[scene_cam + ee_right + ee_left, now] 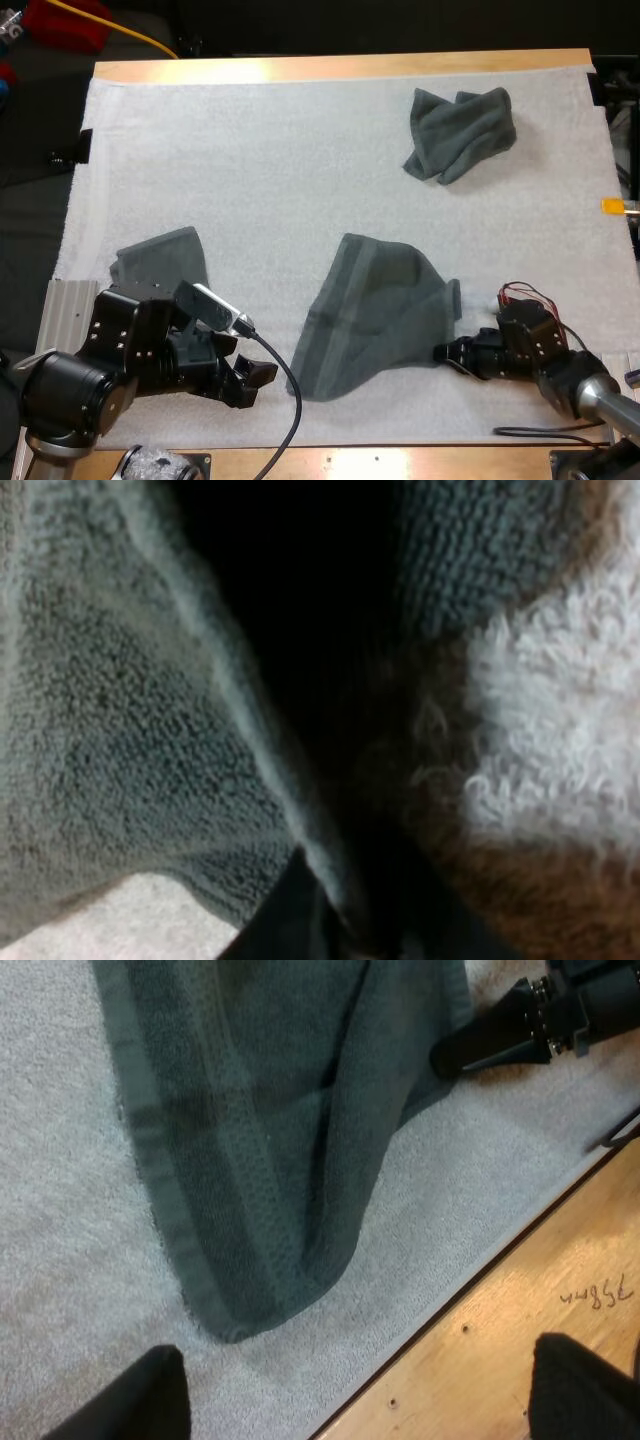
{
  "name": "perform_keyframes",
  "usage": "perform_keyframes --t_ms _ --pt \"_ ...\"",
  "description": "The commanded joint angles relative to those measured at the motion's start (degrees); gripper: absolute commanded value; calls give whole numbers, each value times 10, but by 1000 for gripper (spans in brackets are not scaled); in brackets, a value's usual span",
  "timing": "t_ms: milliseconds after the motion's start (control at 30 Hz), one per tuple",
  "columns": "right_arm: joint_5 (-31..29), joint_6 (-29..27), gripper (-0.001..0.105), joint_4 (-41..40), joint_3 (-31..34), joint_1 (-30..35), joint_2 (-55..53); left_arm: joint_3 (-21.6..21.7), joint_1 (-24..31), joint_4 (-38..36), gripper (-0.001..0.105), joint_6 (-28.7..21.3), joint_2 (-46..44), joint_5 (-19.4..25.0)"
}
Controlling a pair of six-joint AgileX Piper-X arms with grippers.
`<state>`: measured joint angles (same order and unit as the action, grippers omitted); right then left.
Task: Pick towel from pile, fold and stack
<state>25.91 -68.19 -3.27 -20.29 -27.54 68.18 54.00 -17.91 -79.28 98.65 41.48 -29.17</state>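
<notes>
Where right jaws meet towel (375,310) — pinched, per right wrist.

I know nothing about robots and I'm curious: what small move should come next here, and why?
Probably the left gripper should ease down to the near corner of the spread towel and close there. Its fingers stand open well above it, while the right gripper pinches the opposite edge.

Dark grey-green towel (375,310), white mat (250,170)

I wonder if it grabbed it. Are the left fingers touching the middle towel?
Apart. The left wrist view shows white mat between the open left fingers and the middle towel.
</notes>
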Motion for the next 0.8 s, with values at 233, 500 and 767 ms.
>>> perform_keyframes --t_ms 233,500,767 --pt "-33 -6 2 -165 -29 -2 -100 3 1 34 68 5 0 -11" --pt "-77 -35 2 -361 -78 -2 -158 1 1 64 68 20 43 -14" --pt "-95 -59 2 -456 -97 -2 -176 -28 -27 63 68 27 94 -20"
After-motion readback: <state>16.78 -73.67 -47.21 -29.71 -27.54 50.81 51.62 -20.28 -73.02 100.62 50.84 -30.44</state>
